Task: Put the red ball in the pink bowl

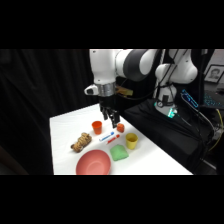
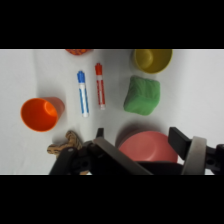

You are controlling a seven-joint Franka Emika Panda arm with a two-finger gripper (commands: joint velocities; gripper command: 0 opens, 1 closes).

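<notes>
From the side, the gripper (image 1: pixel 114 121) hangs high over the far part of the white table (image 1: pixel 62 150), its fingers coming down just left of the red ball (image 1: pixel 120 128), which sits beside the yellow cup (image 1: pixel 131 140). The pink bowl (image 1: pixel 93 163) waits at the near edge, well apart from the ball, with the green block (image 1: pixel 119 152) to its right, and the two markers (image 1: pixel 107 138) between ball and bowl. Whether the fingers are spread or pinched, I cannot tell here.

Through the wrist camera, the ball is only a red sliver (image 2: pixel 79 51) at the top edge. The orange cup (image 2: pixel 40 113) stands at the left, the yellow cup (image 2: pixel 151 58) top right, and the pink bowl (image 2: pixel 147 146) shows partly behind the black linkage. Again, the finger gap cannot be read.

My call: the grasp is not yet made. Centre over the ball, clear of the yellow cup, close gently since it will roll, then lift high to pass over the markers and the green block.
</notes>
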